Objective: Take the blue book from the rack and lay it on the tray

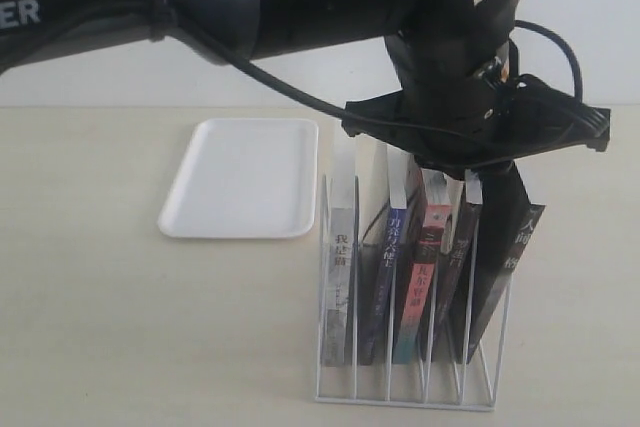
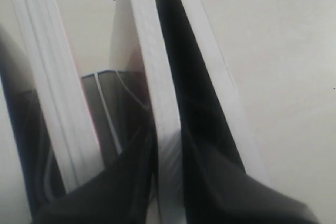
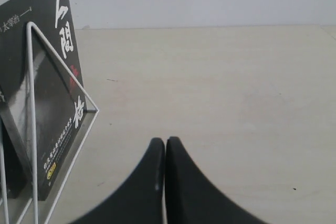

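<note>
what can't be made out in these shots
1. Left gripper: the exterior view shows its wrist above the rack, but not its fingers. The left wrist view shows only page edges and dark covers, so which book it straddles, and whether it grips, is unclear.
2. Blue book: only the spine shows; neighbours cover its front.
3. Right gripper: absent from the exterior view.
4. Tray: outside both wrist views.

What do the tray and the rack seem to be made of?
The tray looks like white plastic, smooth and slightly glossy: one moulded piece with rounded corners and a low rim. The rack looks like thin metal wire coated white, bent into upright loops; the metal under the coating is only my guess.
</note>
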Available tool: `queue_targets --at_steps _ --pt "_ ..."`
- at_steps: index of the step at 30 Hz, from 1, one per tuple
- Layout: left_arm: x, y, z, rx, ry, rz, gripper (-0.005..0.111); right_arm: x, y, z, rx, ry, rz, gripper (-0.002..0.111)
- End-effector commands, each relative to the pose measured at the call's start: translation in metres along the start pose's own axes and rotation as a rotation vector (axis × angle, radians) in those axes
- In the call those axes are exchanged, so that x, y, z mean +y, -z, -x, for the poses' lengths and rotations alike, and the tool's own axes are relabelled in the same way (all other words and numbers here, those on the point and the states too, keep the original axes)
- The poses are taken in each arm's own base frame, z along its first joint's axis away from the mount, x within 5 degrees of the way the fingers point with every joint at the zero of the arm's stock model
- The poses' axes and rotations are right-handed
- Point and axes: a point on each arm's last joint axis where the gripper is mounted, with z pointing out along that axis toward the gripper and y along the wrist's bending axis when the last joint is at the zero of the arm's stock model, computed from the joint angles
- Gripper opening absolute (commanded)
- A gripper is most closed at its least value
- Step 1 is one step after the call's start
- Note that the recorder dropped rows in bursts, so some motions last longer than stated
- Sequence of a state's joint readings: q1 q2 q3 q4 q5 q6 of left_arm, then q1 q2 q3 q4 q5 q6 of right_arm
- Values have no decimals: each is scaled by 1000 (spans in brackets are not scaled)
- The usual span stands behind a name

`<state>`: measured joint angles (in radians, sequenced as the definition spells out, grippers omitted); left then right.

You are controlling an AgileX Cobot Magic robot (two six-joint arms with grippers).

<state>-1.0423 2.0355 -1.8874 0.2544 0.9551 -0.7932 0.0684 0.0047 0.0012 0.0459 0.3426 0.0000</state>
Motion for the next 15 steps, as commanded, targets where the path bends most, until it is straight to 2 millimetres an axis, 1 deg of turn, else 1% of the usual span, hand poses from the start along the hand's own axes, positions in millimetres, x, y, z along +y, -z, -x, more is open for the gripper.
queue_targets --at_steps 1,5,15 --pt "-5 8 5 -34 1 -32 14 0 0 2 -17 0 -7 0" --pt "-7 24 13 -69 9 -52 14 0 0 2 -17 0 -7 0" --pt "-3 69 24 -140 32 -113 10 0 0 2 -17 0 -7 0"
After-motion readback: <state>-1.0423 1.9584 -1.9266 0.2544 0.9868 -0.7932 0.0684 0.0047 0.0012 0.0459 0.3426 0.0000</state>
